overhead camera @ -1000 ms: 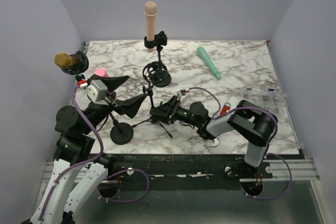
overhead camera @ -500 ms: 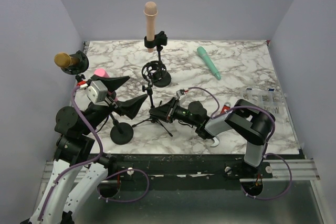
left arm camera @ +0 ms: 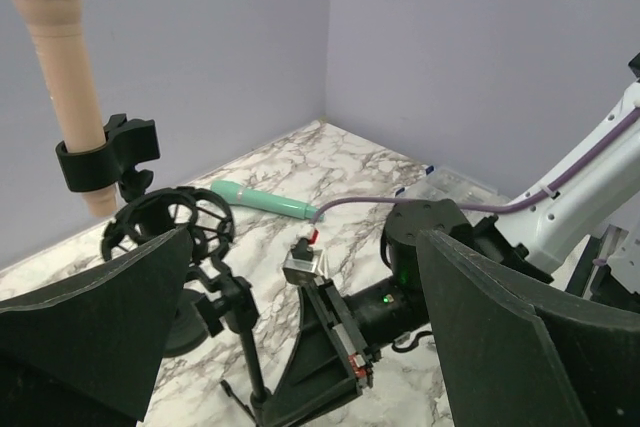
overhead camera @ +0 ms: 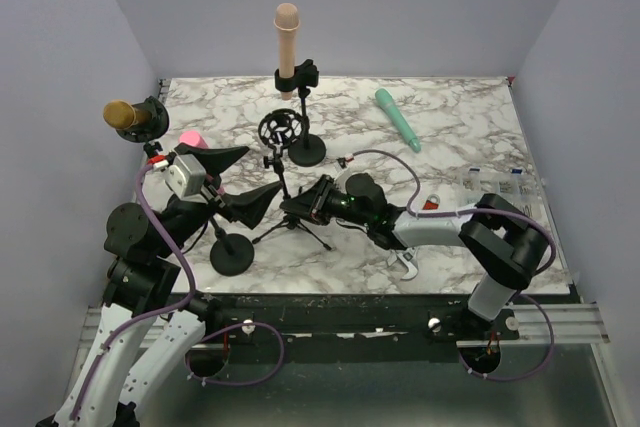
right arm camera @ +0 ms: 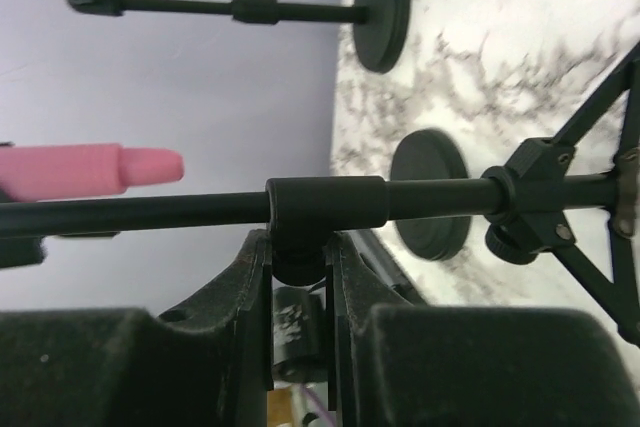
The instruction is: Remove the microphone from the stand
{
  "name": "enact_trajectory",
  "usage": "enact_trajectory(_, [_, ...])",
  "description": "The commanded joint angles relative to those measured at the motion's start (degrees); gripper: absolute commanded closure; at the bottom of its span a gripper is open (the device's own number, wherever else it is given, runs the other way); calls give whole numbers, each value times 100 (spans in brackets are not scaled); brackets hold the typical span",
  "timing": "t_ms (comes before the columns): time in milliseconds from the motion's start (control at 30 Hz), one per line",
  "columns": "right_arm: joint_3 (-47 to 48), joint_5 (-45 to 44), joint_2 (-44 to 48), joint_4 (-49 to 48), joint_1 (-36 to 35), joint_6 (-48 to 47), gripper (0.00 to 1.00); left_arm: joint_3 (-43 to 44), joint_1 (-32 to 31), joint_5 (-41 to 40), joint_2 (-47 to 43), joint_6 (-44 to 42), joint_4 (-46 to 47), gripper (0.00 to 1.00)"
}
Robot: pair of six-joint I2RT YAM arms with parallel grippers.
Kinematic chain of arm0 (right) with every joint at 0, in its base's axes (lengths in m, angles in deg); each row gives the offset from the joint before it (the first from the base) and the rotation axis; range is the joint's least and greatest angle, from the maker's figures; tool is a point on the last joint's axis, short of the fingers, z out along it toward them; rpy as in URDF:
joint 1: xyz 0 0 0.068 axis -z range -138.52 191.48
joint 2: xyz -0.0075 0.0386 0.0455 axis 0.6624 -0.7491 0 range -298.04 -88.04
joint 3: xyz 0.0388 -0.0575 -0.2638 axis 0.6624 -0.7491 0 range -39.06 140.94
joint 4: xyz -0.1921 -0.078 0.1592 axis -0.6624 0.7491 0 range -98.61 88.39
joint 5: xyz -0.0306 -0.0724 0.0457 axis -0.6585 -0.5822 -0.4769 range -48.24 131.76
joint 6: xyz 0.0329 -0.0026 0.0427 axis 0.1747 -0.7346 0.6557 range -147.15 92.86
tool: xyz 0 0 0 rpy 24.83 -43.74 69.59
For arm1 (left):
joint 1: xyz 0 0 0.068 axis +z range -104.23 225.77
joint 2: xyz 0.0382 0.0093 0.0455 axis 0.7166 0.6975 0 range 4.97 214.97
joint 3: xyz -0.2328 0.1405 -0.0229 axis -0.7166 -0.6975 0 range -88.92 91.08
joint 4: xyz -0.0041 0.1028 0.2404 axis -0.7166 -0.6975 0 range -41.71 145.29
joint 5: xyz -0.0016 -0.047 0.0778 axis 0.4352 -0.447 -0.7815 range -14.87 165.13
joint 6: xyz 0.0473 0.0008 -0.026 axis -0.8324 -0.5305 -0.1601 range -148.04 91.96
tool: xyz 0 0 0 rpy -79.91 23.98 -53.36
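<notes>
The beige microphone (overhead camera: 287, 35), probably the one meant, stands upright in the clip of the round-based clip stand (overhead camera: 309, 152) at the back of the worktop (overhead camera: 455, 142), untouched by either arm. The right hand (right arm camera: 300, 252) is clamped on the collar of the tripod stand (overhead camera: 290, 230), whose shock mount (overhead camera: 278, 129) is empty and sits just beside the clip stand. The left hand (overhead camera: 255, 173) hangs with its jaws spread wide and nothing between them, facing both stands. The main risk appears to be the tripod: any pull or twist from the right hand could swing its shock mount into the clip stand, and that stand looks tall and top-heavy enough to topple. A wide left hand reaching in could also snag the mount. A teal microphone (overhead camera: 398, 119) lies loose behind. Near the right edge sits a clear plastic case (overhead camera: 497, 187); its contents are too small to tell.
</notes>
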Motion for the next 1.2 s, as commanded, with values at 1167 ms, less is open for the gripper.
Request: enact_trajectory(1167, [2167, -3857, 124, 6910, -251, -5065, 97, 168, -108, 72, 10, -34, -40, 1])
